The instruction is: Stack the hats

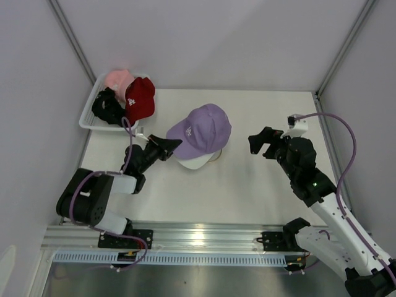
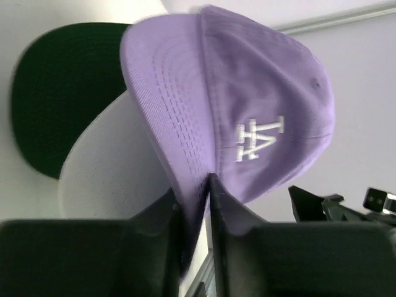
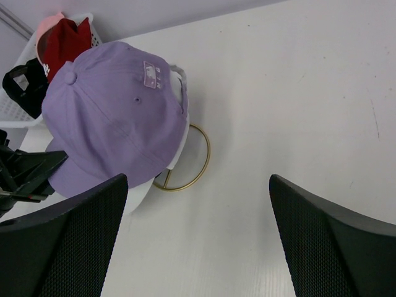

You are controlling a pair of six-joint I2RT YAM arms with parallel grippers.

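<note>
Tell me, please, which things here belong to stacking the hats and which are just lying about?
Belonging: lavender cap, brim pinched in the left pincer; white cap beneath it; dark green brim beside that; red cap, pink cap, black cap.
Also belonging: white mesh basket holding those three; gold wire stand.
Lying about: nothing.
</note>
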